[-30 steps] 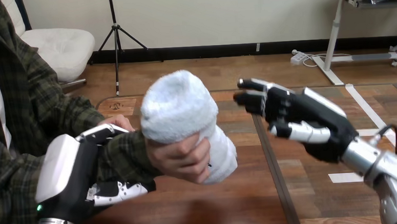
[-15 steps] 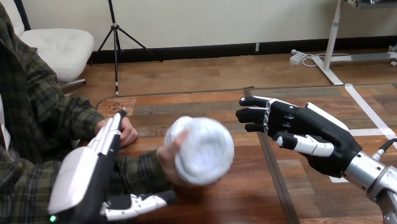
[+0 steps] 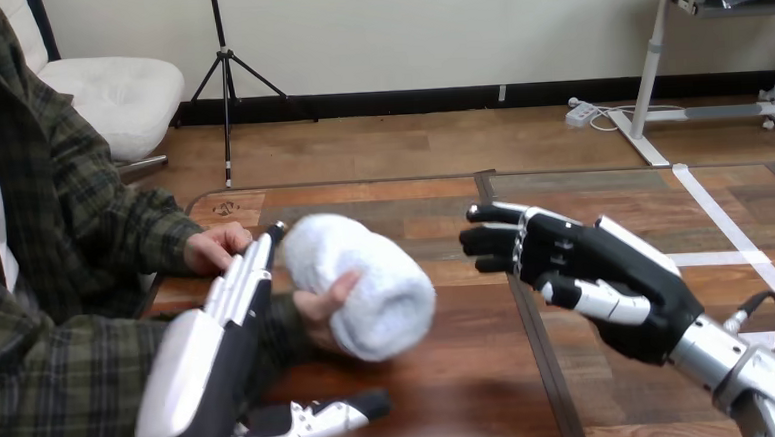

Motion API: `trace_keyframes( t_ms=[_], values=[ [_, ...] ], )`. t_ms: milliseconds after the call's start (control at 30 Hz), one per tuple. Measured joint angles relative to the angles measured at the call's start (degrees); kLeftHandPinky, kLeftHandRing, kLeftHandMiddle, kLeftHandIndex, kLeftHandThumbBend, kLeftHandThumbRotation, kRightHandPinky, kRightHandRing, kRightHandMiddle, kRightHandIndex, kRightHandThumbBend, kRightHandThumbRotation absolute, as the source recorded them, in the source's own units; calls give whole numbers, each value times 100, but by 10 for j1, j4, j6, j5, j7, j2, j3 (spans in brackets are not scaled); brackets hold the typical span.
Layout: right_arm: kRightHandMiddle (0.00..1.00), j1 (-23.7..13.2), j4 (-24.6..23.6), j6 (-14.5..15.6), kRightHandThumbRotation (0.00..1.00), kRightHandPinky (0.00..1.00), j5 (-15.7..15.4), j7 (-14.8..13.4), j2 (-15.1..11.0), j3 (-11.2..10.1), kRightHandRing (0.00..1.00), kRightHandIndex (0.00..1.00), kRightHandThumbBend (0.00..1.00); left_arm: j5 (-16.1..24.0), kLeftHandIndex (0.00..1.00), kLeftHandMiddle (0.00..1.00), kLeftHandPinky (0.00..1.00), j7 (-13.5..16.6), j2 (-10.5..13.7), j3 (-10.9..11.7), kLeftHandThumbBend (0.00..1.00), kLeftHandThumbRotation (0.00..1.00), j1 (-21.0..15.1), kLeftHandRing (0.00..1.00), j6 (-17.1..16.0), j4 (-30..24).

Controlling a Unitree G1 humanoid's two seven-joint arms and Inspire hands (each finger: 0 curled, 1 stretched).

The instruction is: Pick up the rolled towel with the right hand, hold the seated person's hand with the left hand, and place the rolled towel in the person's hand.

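The white rolled towel (image 3: 362,283) lies tilted over the table, held from below by the person's hand (image 3: 320,310). My left hand (image 3: 221,357) is open, its straight fingers lying along the person's forearm and its thumb stretched out low over the table; it grips nothing. My right hand (image 3: 586,268) hovers to the right of the towel, open with fingers spread, a clear gap from it. The person's other hand (image 3: 215,250) rests on the table's left edge, behind my left fingertips.
The wooden table (image 3: 453,395) has a dark seam running front to back under my right hand. The person's sleeved arms fill its left side.
My left hand let go of the person's forearm and straightened out, sliding forward alongside it. The person lowered and turned the towel. My right hand barely moved.
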Motion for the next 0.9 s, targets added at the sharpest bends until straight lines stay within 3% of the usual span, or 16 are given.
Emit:
trace_keyframes(
  t_ms=[433,900],
  values=[
    [83,19,1,-7,52,86,-4,-3,5,0,86,84,100,10,100,100,100,39,-20,-20,100,58,15,100,-43,27],
    [82,25,1,-18,52,83,-15,-12,6,1,84,84,100,8,100,100,100,48,-34,-44,100,60,21,100,-74,53]
  ],
)
